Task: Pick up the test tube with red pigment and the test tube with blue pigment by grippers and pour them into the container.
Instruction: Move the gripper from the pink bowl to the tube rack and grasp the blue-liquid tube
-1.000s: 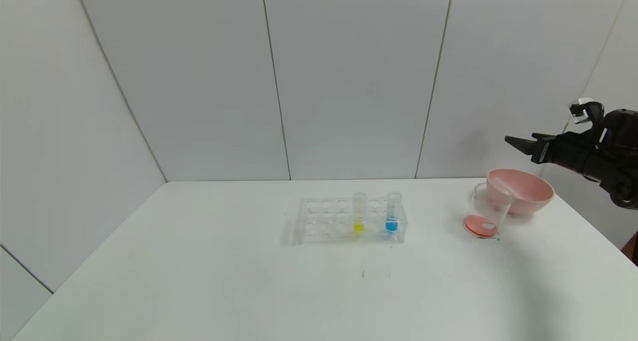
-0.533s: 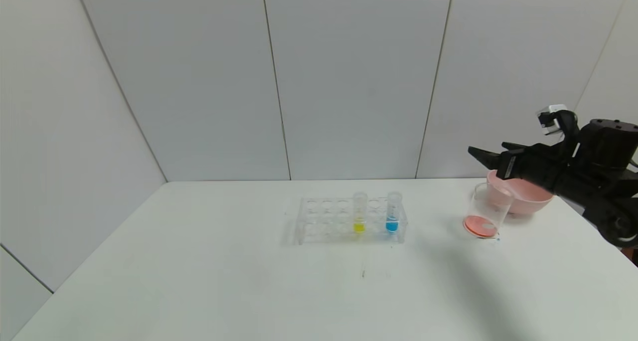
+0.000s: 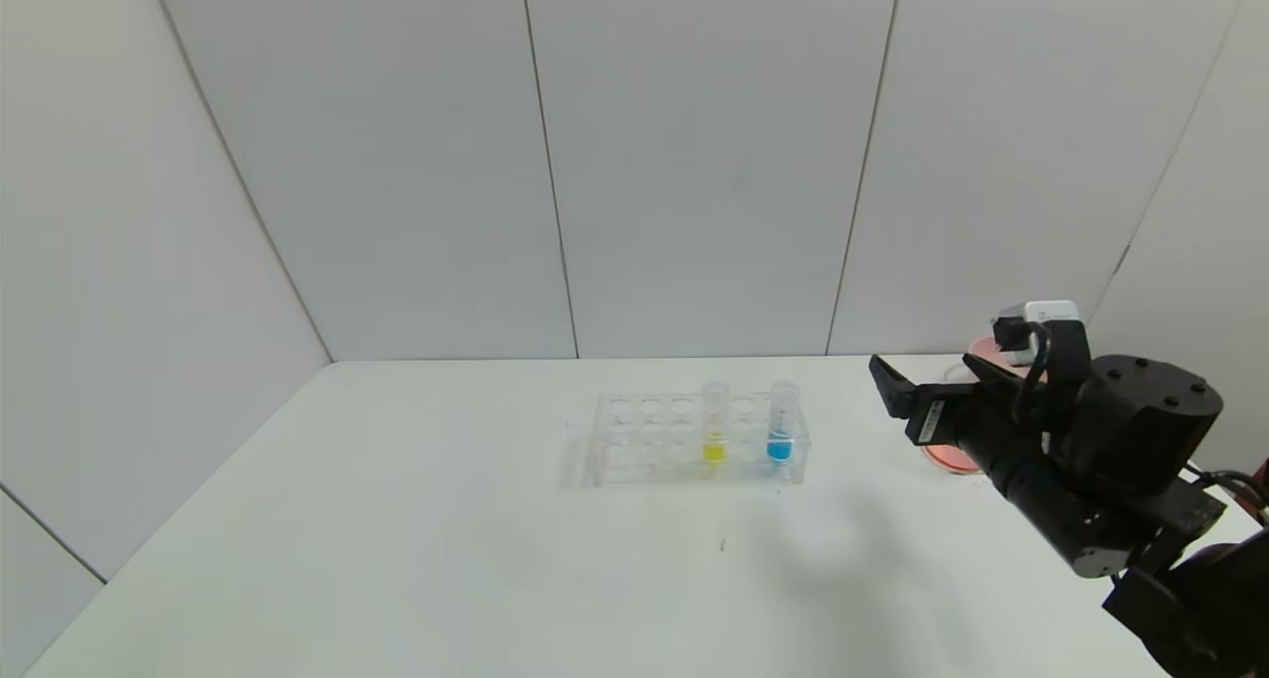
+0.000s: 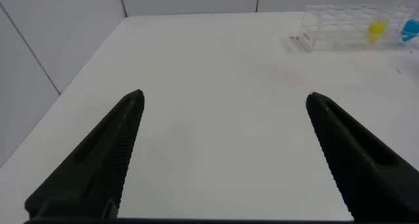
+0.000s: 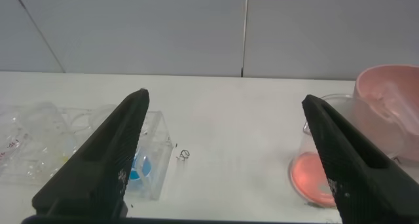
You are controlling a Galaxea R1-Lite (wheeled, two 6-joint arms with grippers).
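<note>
The right arm reaches in low over the bench's right side, its thick black joint nearest the front edge and the forearm angled toward the middle. The right gripper (image 3: 917, 386) hangs above the bench with its fingers (image 5: 108, 162) spread wide and holding nothing. The blue tube (image 3: 782, 425) stands upright at the right end of the clear rack (image 3: 634, 440) at the bench's centre, well apart from the fingertips, on their left. A yellow tube (image 3: 715, 425) stands beside it in the rack. The beaker (image 5: 321, 168), with red liquid in its bottom, sits near the right edge behind the gripper, just beside the pink bowl (image 5: 389, 99) toward the far right corner. The left gripper (image 4: 222, 145) hovers over the bench's left side, fingers wide apart and empty.
</note>
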